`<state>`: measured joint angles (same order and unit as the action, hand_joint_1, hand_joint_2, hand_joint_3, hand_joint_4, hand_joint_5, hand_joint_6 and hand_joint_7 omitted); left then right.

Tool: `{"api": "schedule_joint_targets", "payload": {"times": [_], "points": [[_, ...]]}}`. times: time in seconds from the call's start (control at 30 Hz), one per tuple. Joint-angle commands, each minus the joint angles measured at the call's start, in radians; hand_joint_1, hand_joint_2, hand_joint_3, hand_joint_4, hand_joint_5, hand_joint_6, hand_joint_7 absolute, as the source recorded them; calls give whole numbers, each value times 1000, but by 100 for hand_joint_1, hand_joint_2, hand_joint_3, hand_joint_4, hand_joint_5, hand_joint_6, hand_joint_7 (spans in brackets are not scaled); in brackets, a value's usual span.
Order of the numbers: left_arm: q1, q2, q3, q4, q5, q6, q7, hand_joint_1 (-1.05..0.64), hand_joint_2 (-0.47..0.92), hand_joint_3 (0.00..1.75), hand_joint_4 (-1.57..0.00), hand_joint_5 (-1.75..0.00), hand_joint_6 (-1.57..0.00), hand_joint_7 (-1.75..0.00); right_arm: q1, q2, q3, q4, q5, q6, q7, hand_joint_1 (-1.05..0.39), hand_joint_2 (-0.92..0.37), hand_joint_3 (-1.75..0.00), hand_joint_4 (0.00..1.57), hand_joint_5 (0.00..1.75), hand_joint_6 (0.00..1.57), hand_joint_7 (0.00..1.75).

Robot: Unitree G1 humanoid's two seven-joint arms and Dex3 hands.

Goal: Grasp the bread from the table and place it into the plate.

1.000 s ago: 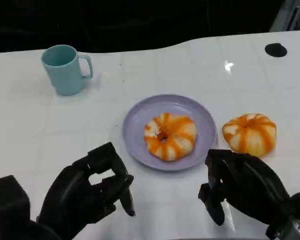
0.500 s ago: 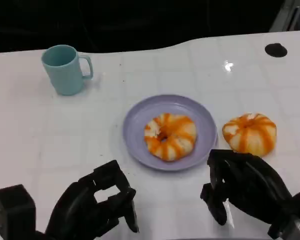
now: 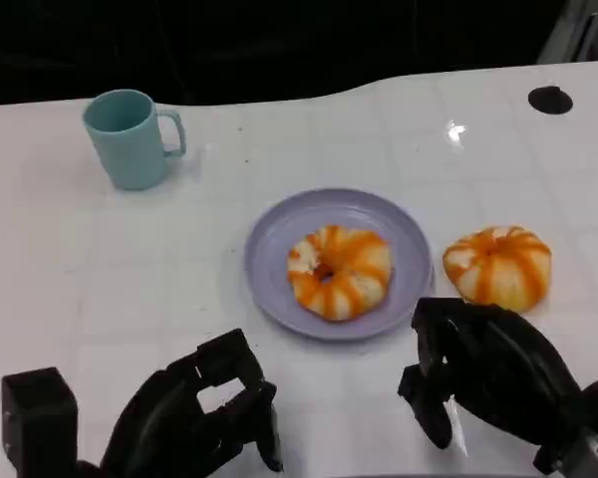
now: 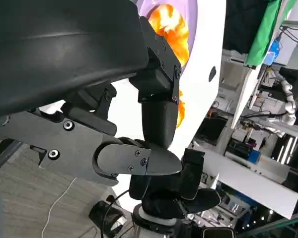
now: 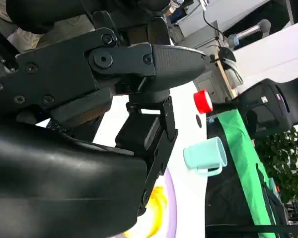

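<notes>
Nothing is held by the left hand [image 3: 194, 423], its fingers curled in low at the near table edge. The right hand [image 3: 483, 373] is likewise curled and empty, just near of the bread [image 3: 498, 265] on the table [image 3: 100, 269]. Beside it, another bread [image 3: 339, 271] is seen on the purple plate [image 3: 274, 244]; a teal mug [image 3: 130, 137] is parked far left.

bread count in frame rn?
2. One bread lies on the purple plate at the table's middle; the other bread sits on the table beside the plate, just ahead of the right hand. Nothing suggests more hidden.
</notes>
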<state>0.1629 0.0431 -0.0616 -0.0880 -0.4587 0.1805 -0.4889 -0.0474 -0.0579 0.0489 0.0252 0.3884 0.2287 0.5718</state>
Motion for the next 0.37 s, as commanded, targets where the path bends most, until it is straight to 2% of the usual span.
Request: {"api": "schedule_joint_targets", "payload": {"times": [0.03, 0.37], "points": [[-2, 15, 20, 7, -14, 2, -26, -60, 92, 24, -81, -175, -57, -175, -5, -3, 0, 7, -7, -19, -1, -97, -92, -41, 130, 159, 111, 153], [10, 16, 17, 4, 8, -16, -45, -58, 92, 27, -82, -175, -58, -175, 2, 4, -4, -7, 18, 12, 3, -99, -92, -36, 133, 155, 117, 143]]}}
